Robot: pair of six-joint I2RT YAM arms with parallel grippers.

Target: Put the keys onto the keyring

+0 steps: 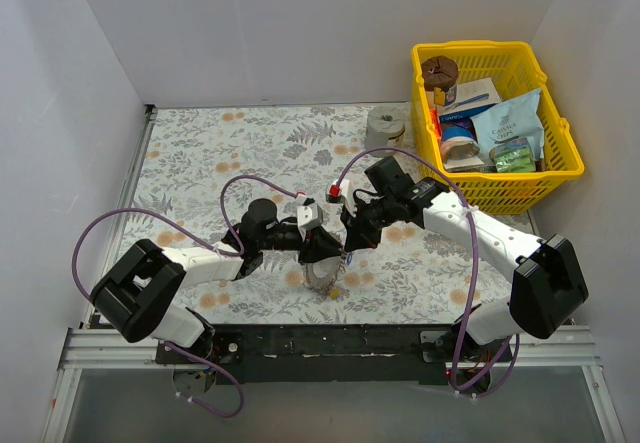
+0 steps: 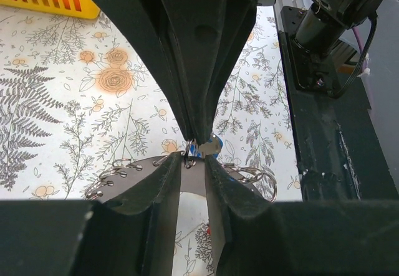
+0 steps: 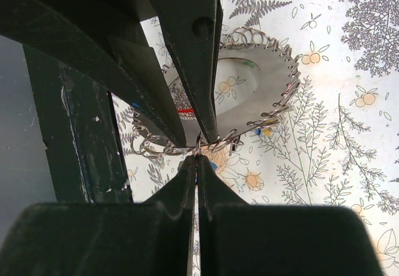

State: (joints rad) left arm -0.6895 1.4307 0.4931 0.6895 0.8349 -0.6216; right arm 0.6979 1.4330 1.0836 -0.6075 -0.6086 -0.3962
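The keyring (image 1: 322, 275) is a flat grey ring with small wire loops along its edge. It stands on edge at the near middle of the table. My left gripper (image 1: 318, 249) is part open at its upper rim; the left wrist view shows its plate (image 2: 124, 179) on either side of the gripper (image 2: 193, 164). My right gripper (image 1: 348, 241) meets it from the right and is shut on a blue-headed key (image 2: 211, 145) held at the rim. In the right wrist view the gripper (image 3: 197, 159) pinches the key edge-on at the ring (image 3: 268, 95). Yellow and blue key heads (image 3: 265, 130) hang on the loops.
A yellow basket (image 1: 560, 168) full of packages stands at the back right, with a grey roll (image 1: 385, 125) to its left. White walls close the left, back and right. The dark mounting rail (image 1: 330, 343) runs along the near edge.
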